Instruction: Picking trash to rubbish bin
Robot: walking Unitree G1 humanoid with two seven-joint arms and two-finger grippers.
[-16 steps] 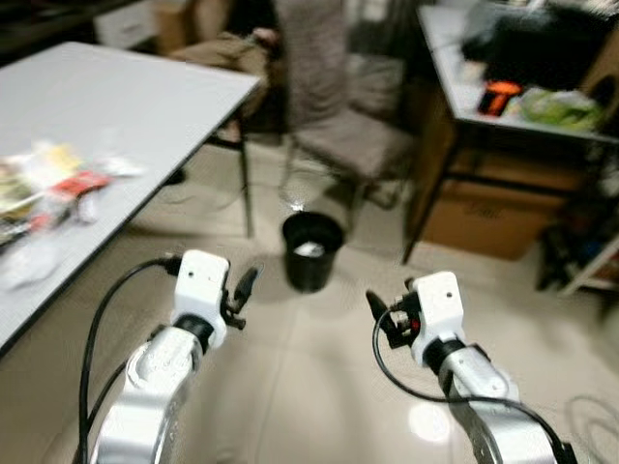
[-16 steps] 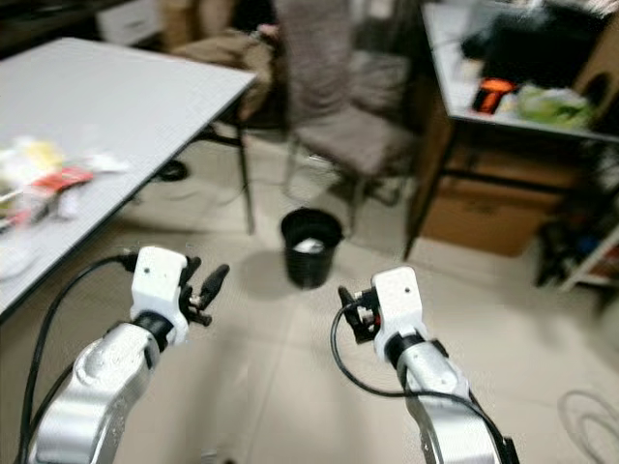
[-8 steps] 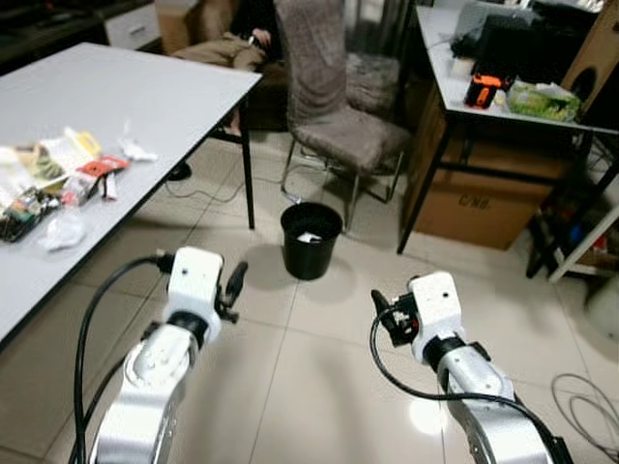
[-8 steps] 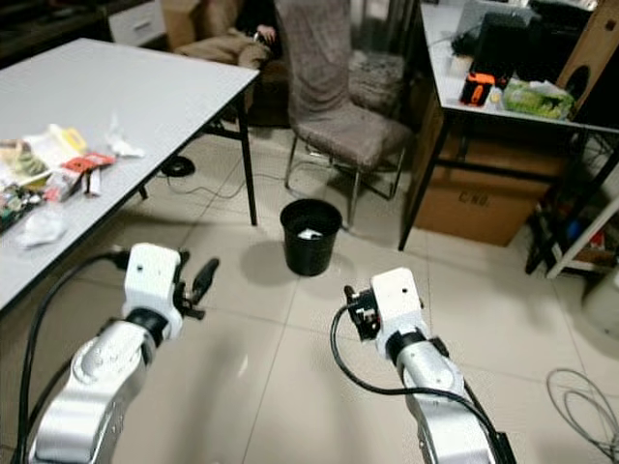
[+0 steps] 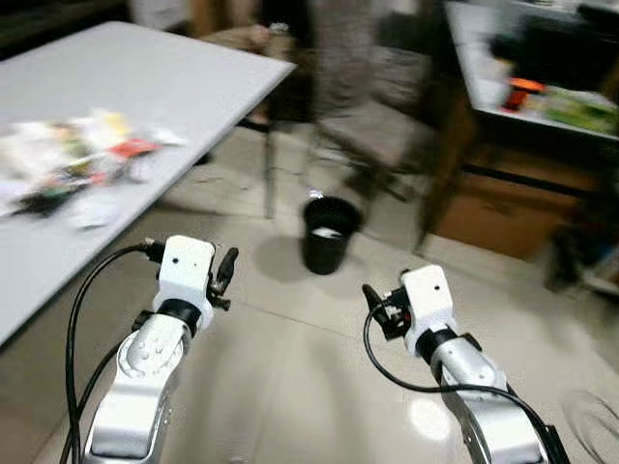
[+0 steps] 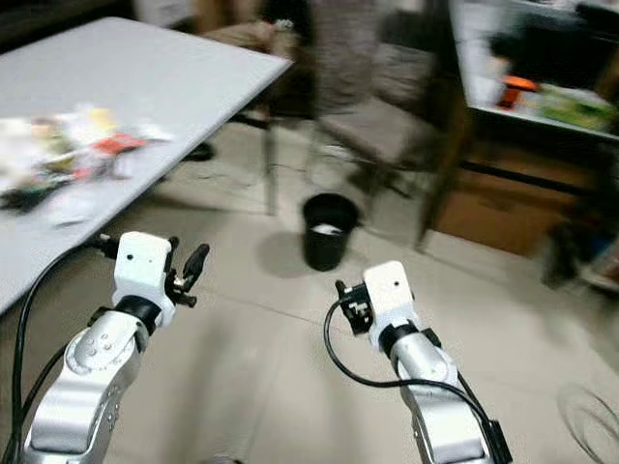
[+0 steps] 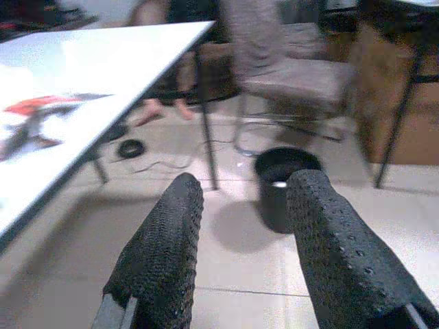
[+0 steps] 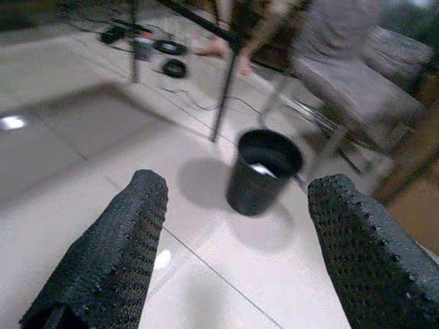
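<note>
A pile of trash (image 5: 68,159), wrappers and crumpled bits, lies on the white table (image 5: 184,87) at my left. A black rubbish bin (image 5: 329,235) with something pale inside stands on the tiled floor ahead, past the table's corner. My left gripper (image 5: 224,274) is held out over the floor, open and empty, right of the table's edge. My right gripper (image 5: 375,307) is also open and empty, short of the bin. Both wrist views look along the black fingers (image 7: 164,253) toward the rubbish bin (image 8: 264,171).
A grey chair (image 5: 382,130) stands just behind the bin. A dark desk (image 5: 542,97) with a cardboard box (image 5: 493,208) under it is at the right. A person's feet (image 7: 161,110) and cables (image 8: 164,58) are on the floor beyond the table leg.
The whole view has swung and blurred, so the camera moved; the table and trash fill more of the left. Both arms have moved and both grippers stay open.
</note>
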